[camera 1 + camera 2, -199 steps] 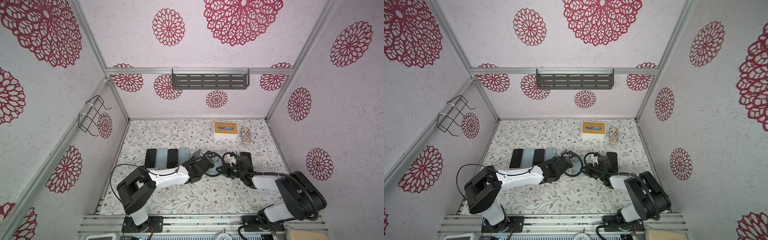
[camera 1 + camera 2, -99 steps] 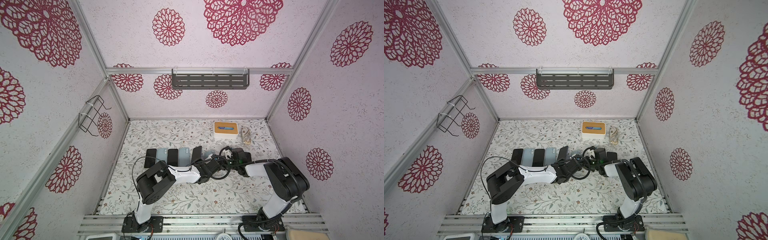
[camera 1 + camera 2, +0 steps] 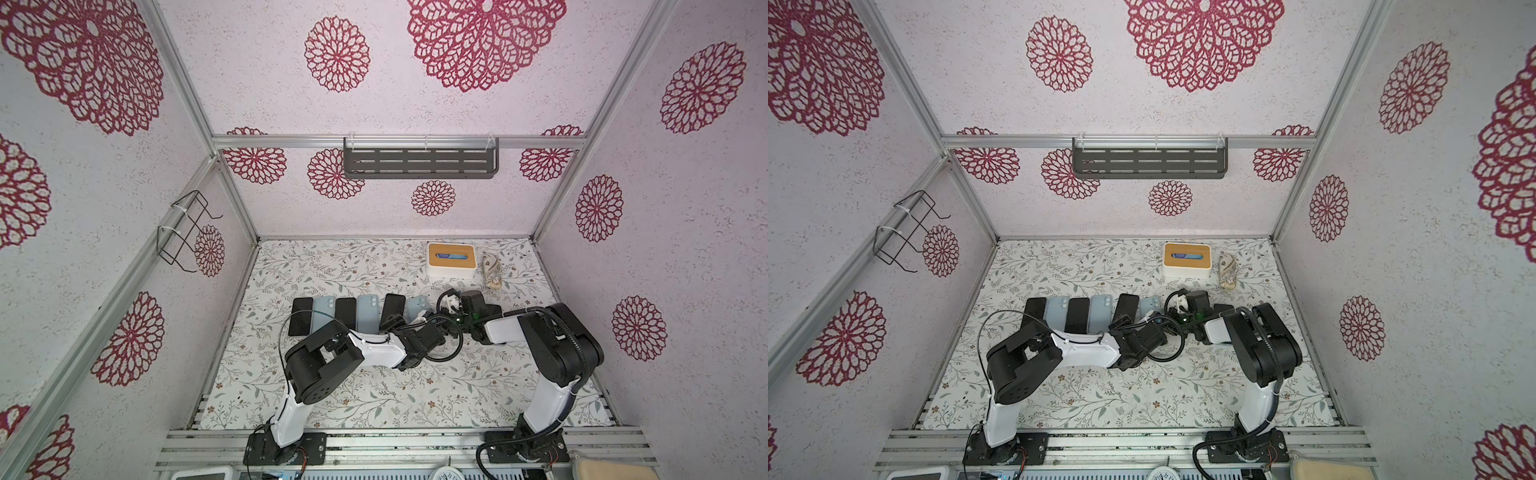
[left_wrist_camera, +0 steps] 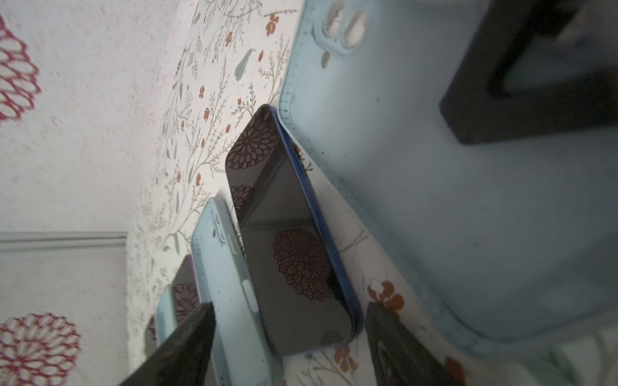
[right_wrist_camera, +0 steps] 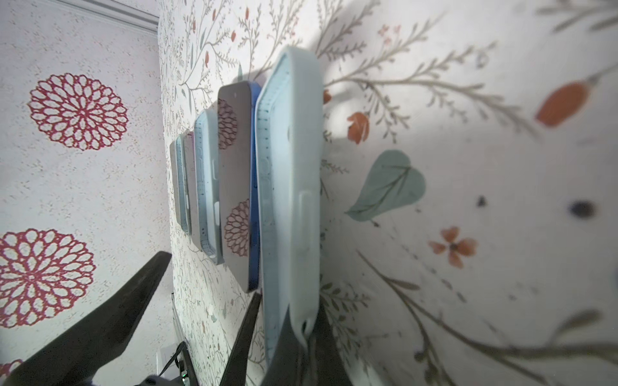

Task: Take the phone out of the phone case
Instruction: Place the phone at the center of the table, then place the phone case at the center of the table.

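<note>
A dark-screened phone (image 4: 287,240) with a blue rim lies out of its case on the flowered table, in the row of handsets (image 3: 392,306) (image 3: 1127,305). My left gripper (image 4: 291,347) is open, and its fingers (image 4: 187,344) straddle the phone's near end without touching it. Right beside the phone is the light blue phone case (image 5: 287,183) (image 3: 417,309). My right gripper (image 5: 301,341) is shut on that case's near end wall. In both top views the two grippers (image 3: 395,323) (image 3: 434,320) meet at the right end of the row.
Left of the phone lie two more black phones (image 3: 301,316) and two light blue cases (image 3: 324,311). A white box with an orange top (image 3: 451,259) and a coiled cord (image 3: 492,272) sit at the back right. The enclosure walls stand close round the table.
My left gripper went from shut to open and let go of the phone, which now lies in the row. The left arm came down and the right moved toward the back; the right stays shut on the case.
</note>
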You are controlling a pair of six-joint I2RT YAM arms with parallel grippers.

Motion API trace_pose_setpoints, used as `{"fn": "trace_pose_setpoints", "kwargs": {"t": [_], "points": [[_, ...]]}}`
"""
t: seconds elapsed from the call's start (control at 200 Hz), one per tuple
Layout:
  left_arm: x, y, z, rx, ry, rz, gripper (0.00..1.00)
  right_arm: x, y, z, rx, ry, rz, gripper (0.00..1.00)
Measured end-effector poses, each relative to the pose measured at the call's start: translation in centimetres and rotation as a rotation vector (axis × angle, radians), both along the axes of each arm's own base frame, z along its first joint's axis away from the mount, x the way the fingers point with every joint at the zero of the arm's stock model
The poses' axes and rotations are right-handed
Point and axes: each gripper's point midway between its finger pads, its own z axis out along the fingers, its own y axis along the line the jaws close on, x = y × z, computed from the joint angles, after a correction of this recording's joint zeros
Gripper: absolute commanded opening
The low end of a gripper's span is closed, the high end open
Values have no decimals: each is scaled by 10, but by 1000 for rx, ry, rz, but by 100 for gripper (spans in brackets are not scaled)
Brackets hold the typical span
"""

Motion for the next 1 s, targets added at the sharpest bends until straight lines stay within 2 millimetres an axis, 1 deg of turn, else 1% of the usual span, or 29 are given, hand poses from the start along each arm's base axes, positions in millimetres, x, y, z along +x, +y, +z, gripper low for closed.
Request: {"fn": "trace_pose_setpoints", "kwargs": {"t": [0.06, 0.13, 0.19, 0.275, 0.325, 0.38, 0.55, 0.636, 0.666, 0.726, 0.756, 0.771, 0.811, 0.856, 0.886, 0.956, 1.001], "points": [[-2, 0, 12, -47, -6, 5, 91, 3, 1, -2, 4, 1, -5, 0], [-5, 1, 36, -127, -24, 14, 100, 6, 2, -3, 8, 2, -13, 0], [-9, 4, 60, -208, -42, 21, 97, 12, 4, -2, 13, -3, -20, 0], [-13, 9, 96, -335, -75, 38, 97, 19, 8, 0, 23, -11, -27, 0], [-16, 15, 111, -394, -90, 51, 97, 23, 10, 0, 28, -16, -31, 0], [-22, 25, 125, -459, -99, 69, 97, 26, 14, 0, 32, -17, -32, 0], [-38, 69, 147, -602, -111, 148, 97, 32, 29, -2, 30, -25, -17, 0], [-46, 90, 161, -682, -128, 184, 97, 32, 32, -1, 31, -28, -13, 0], [-48, 96, 166, -711, -133, 193, 97, 32, 33, -1, 30, -29, -13, 8], [-53, 105, 176, -766, -143, 209, 97, 32, 33, -1, 27, -28, -14, 31], [-54, 108, 180, -786, -148, 215, 97, 32, 33, -1, 27, -28, -14, 40], [-54, 109, 182, -794, -150, 216, 97, 32, 33, -1, 27, -28, -13, 48], [-56, 110, 184, -820, -147, 220, 97, 32, 32, -3, 12, -25, -12, 61], [-59, 114, 186, -832, -140, 226, 97, 31, 33, 4, 11, -43, 7, 73], [-62, 116, 187, -840, -135, 228, 97, 33, 32, 9, -1, -60, 8, 78], [-66, 121, 192, -870, -135, 236, 97, 29, 27, 21, -48, -92, 20, 84], [-68, 124, 195, -886, -134, 240, 97, 26, 19, 28, -91, -111, 19, 89]]}}
